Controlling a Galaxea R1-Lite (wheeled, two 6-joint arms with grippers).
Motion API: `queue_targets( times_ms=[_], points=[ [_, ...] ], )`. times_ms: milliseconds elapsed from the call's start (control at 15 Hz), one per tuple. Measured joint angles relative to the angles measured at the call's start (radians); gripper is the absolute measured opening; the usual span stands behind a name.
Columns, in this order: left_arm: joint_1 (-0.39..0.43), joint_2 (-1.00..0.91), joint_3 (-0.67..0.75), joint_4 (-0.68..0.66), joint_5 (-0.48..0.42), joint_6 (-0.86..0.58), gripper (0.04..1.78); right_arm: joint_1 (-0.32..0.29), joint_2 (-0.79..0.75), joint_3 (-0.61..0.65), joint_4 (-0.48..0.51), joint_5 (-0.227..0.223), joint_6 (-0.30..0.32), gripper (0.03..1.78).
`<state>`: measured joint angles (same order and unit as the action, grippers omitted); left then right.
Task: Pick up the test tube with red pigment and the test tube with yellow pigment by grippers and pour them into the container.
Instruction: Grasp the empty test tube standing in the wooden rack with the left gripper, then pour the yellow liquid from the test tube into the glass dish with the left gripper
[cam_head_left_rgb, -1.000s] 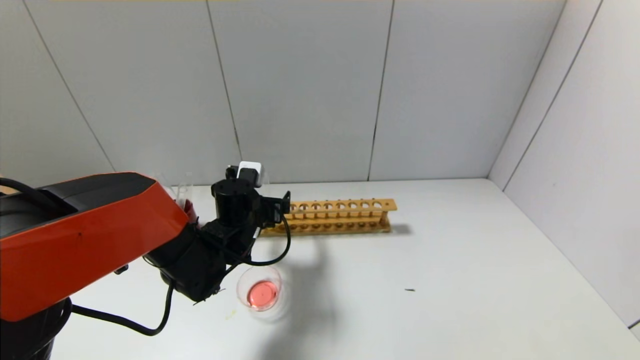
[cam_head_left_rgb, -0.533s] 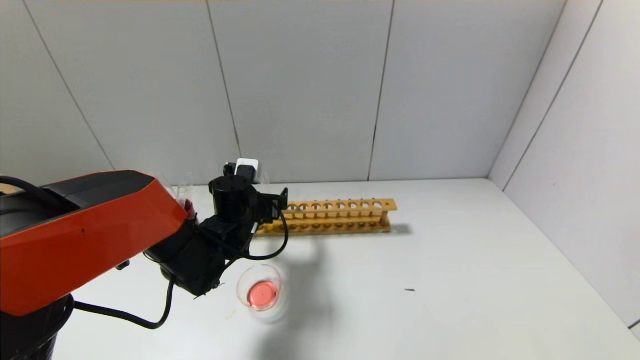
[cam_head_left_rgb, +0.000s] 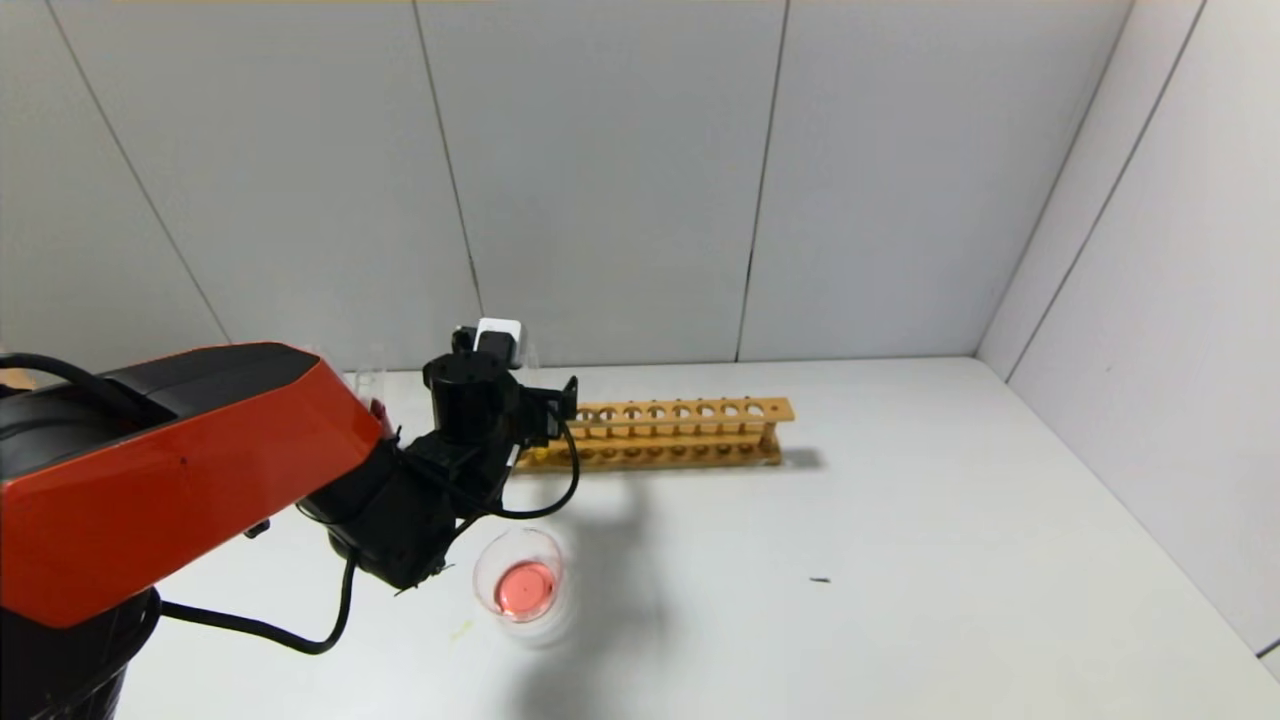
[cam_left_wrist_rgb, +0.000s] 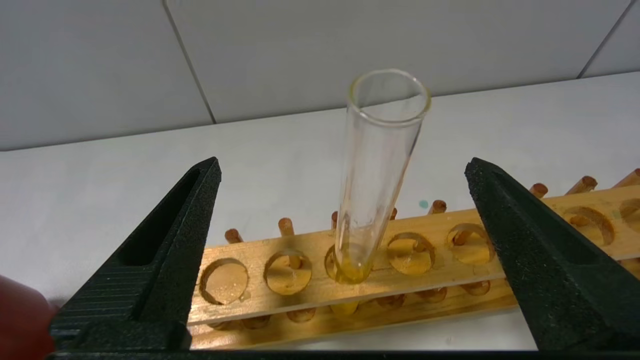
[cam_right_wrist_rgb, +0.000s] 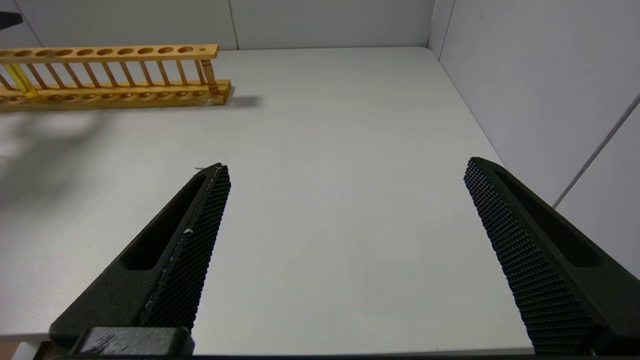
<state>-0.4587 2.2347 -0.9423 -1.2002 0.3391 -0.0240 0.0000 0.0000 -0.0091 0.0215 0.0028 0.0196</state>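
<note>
Left end effector spread wide around racked test tube with yellow pigment, not touching

Left gripper is reaching out toward 12 o'clock, jaws wide open. Right gripper is parked, open too.

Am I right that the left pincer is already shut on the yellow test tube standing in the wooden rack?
Not quite: the left pincer is open. In the left wrist view its jaws stand wide on either side of the yellow test tube, which stands in the wooden rack untouched.
</note>
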Motion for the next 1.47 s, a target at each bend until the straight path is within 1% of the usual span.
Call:
queue_targets(
  times_ms=[133,267,533,600,667,733,1467],
  points=[
    [0.0,0.007,-0.008,0.0,0.0,0.003,1.56,0.0,0.0,0.0,0.0,0.0,0.0,1.71],
    [0.0,0.011,-0.008,-0.003,0.001,0.003,1.32,0.0,0.0,0.0,0.0,0.0,0.0,1.71],
    [0.0,0.011,-0.006,-0.004,0.002,0.003,0.59,0.0,0.0,0.0,0.0,0.0,0.0,1.71],
    [0.0,0.01,-0.006,-0.004,0.002,0.004,0.44,0.0,0.0,0.0,0.0,0.0,0.0,1.71],
    [0.0,0.01,-0.004,-0.006,0.001,0.004,0.34,0.0,0.0,0.0,0.0,0.0,0.0,1.71],
    [0.0,0.01,-0.004,-0.006,0.001,0.004,0.31,0.0,0.0,0.0,0.0,0.0,0.0,1.71],
    [-0.003,-0.008,0.013,-0.008,0.003,0.006,0.31,0.0,0.0,0.0,0.0,0.0,0.0,1.71]
  ],
)
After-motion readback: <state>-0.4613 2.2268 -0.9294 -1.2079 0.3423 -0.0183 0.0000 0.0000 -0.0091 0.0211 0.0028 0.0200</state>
